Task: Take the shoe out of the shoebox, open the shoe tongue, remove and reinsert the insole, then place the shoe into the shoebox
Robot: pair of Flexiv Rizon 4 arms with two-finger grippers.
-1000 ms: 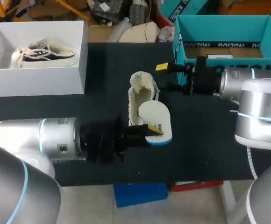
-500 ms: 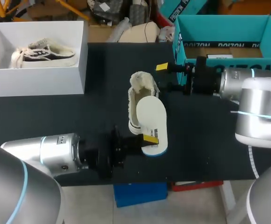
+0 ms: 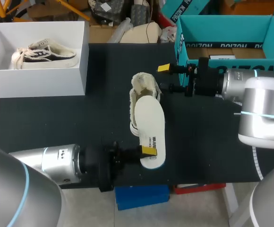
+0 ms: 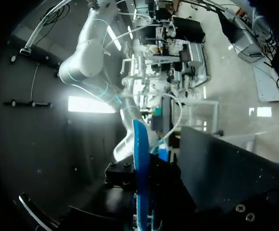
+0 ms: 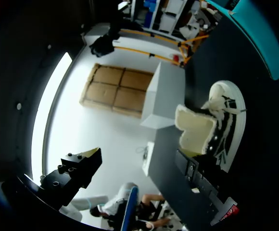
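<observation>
**Insole swings into line as left gripper comes down**

Over the last second the left gripper (image 3: 148, 151) has come down toward the table. The insole (image 3: 149, 124) it carries has turned from lying askew, off to the shoe's right, to lying lengthwise along the shoe (image 3: 138, 106). The right gripper (image 3: 169, 78) has not shifted.

The left jaws are clamped on the insole's near end. In the left wrist view the insole shows edge-on, its blue rim running out ahead of the fingers. Its far end lies over the shoe's opening, and its near half is held well above the black table (image 3: 56, 123). The shoe lies mid-table with its fleecy tongue (image 3: 144, 81) turned up at the far end. The right jaws stand wide apart, holding nothing, just right of the tongue.

On progress, the shoe is out of the white shoebox (image 3: 38, 80), which holds a second shoe (image 3: 45, 52), and the tongue is open. The insole looks largely out of the shoe, so I judge this to be the remove-and-reinsert step. Whether the insole is going out or back in, these views do not settle. Seating the insole and boxing the shoe are left to do. A teal box (image 3: 222, 28) stands at the far right.
</observation>
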